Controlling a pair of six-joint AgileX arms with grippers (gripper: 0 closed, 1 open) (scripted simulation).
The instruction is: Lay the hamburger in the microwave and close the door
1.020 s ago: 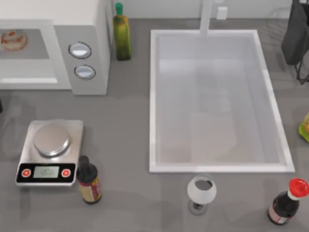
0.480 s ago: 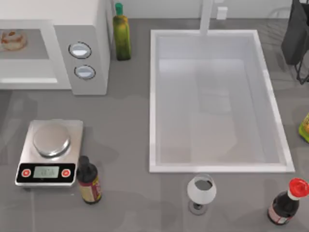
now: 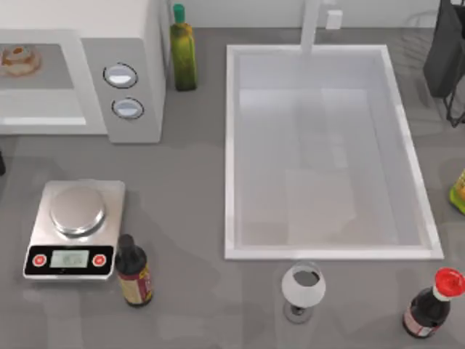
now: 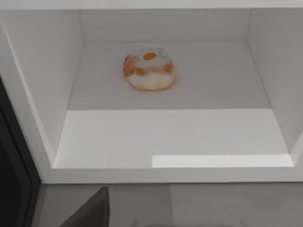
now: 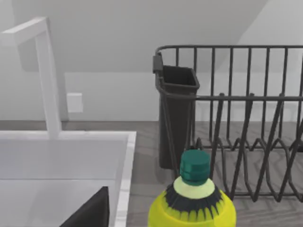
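Left gripper (image 4: pixel 91 211): just a dark wedge at the edge of the left wrist view, cut off, so cannot tell how wide it stands. It sits in front of the microwave (image 4: pixel 156 175), whose front is open. The hamburger (image 4: pixel 149 68) lies on the cavity floor, towards the back wall, touching no wall. A dark strip (image 4: pixel 13 161) beside the opening is cut off and I can't make out what it is.

Right gripper (image 5: pixel 91 211): same dark wedge, cut off, width cannot be told. It hangs just behind a yellow bottle (image 5: pixel 191 205) with a green cap, only its top in frame and no label visible. Beyond that are a black dish rack (image 5: pixel 246 137), a dark cup (image 5: pixel 176 118), a white faucet (image 5: pixel 47 78) and the sink (image 5: pixel 124 165).

In the top view the microwave is at 10 o'clock, cropped by the edge, burger half cut off. Oil bottle (image 3: pixel 182 52) at 11. Scale (image 3: pixel 73 227) at 8, display unreadable. Dark sauce bottle (image 3: pixel 134 273) at 7, label illegible. Wine glass (image 3: pixel 303 289) at 6. Red-capped bottle (image 3: pixel 432 304) at 5, label unreadable.
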